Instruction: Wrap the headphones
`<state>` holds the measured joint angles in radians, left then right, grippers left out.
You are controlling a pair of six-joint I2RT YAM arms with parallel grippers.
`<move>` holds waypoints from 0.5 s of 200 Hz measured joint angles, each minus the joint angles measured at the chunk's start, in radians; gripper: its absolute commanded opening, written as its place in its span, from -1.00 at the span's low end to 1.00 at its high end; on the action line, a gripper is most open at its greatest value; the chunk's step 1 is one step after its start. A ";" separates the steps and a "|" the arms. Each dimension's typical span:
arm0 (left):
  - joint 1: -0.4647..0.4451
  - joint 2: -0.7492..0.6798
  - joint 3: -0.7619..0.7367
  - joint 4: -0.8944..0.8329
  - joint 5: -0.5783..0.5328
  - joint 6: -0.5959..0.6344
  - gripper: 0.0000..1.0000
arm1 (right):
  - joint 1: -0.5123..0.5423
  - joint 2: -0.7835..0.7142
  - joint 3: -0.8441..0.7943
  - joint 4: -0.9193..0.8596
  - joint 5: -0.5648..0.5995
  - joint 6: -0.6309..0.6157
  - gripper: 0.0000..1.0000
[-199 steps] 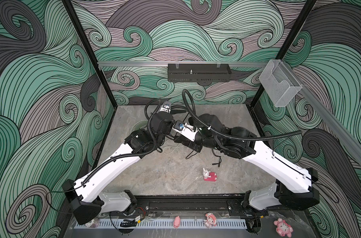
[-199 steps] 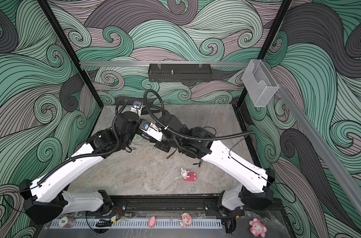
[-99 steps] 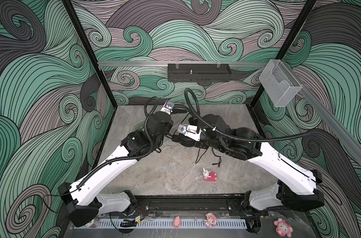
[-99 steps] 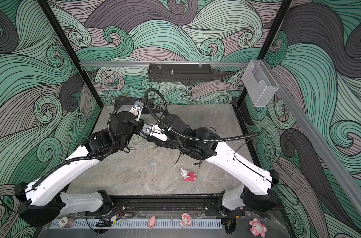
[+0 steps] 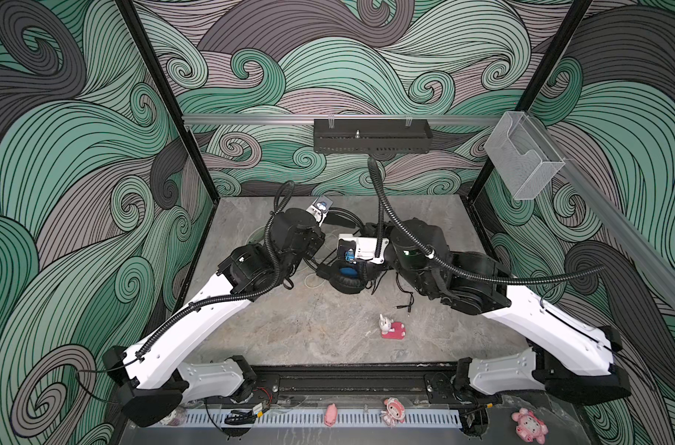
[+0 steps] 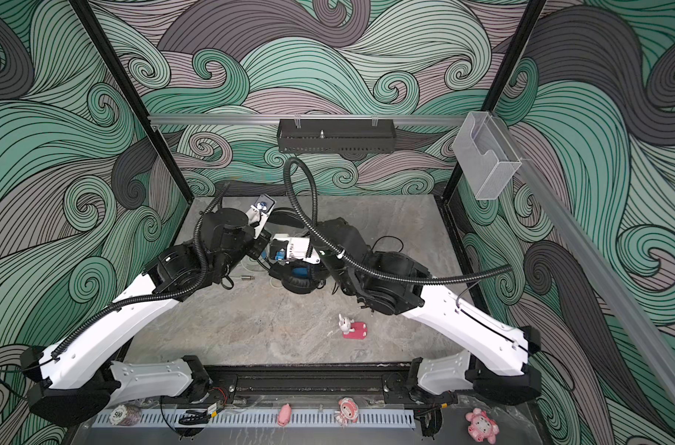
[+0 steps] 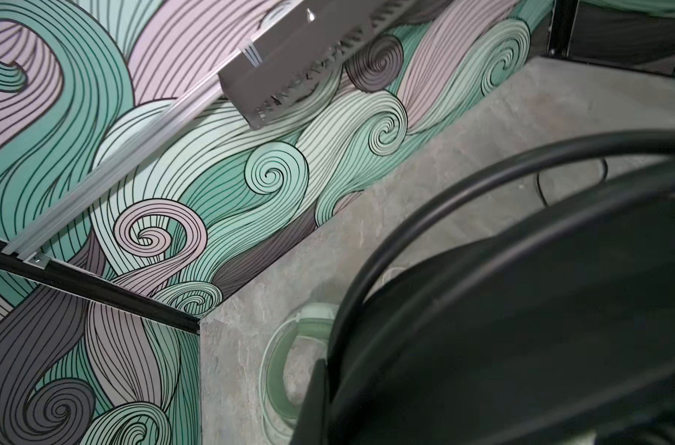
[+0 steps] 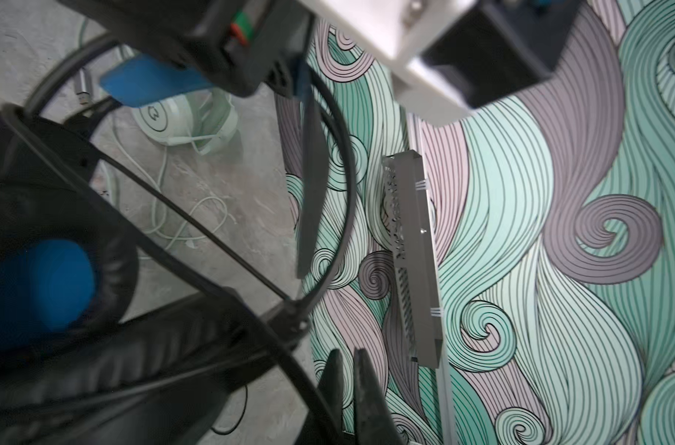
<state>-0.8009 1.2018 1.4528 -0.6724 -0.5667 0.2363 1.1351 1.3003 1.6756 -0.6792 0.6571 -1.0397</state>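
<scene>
1. The left gripper (image 5: 338, 220) was clenched. In the right wrist view the blue-lined band of the black headset (image 5: 345, 275) sat right at its jaws, so I judged that this grip was holding the headset up between the two wrists, over the back middle of the table (image 5: 309, 339). A padded band can slide in a narrow pinch, and the cup would then drop.
2. The right gripper (image 8: 349, 385) had its fingers almost together, with only a slit between them. A black strand ran just beside them, but I could not tell whether it was pinched. If it was loose, the cord would not wind tight.
3. The black cable (image 5: 410, 297) trailed on the table by the right arm, its plug near the toy (image 5: 390, 328). Pulling it in could snag the arm or drag the toy.
4. The mint headset (image 8: 182, 119) lay flat toward the back left, mostly under the left arm in both top views. Its white cable (image 8: 174, 227) lay in loose loops close to the black cup. Lowering or winding there could tangle the two cords.
5. Both wrists were crowded together. A wide winding sweep could knock one against the other or catch a hose (image 5: 382, 215).
</scene>
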 measured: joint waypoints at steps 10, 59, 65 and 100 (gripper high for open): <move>0.000 -0.002 0.000 -0.019 0.005 0.008 -1.00 | -0.002 -0.025 -0.022 0.031 0.010 -0.034 -0.75; 0.000 -0.027 0.005 -0.076 0.064 0.028 -1.00 | -0.048 -0.068 -0.051 0.085 -0.012 -0.050 -0.78; 0.000 -0.031 0.006 -0.078 0.074 0.027 -1.00 | -0.059 -0.068 -0.051 0.087 -0.020 -0.037 -0.78; 0.000 -0.048 0.034 -0.092 0.148 0.013 -1.00 | -0.150 -0.072 -0.060 0.093 -0.103 0.068 -0.76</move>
<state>-0.8009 1.1534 1.4864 -0.7647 -0.4191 0.2493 0.9848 1.2285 1.6157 -0.5858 0.5545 -0.9718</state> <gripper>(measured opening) 0.061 0.118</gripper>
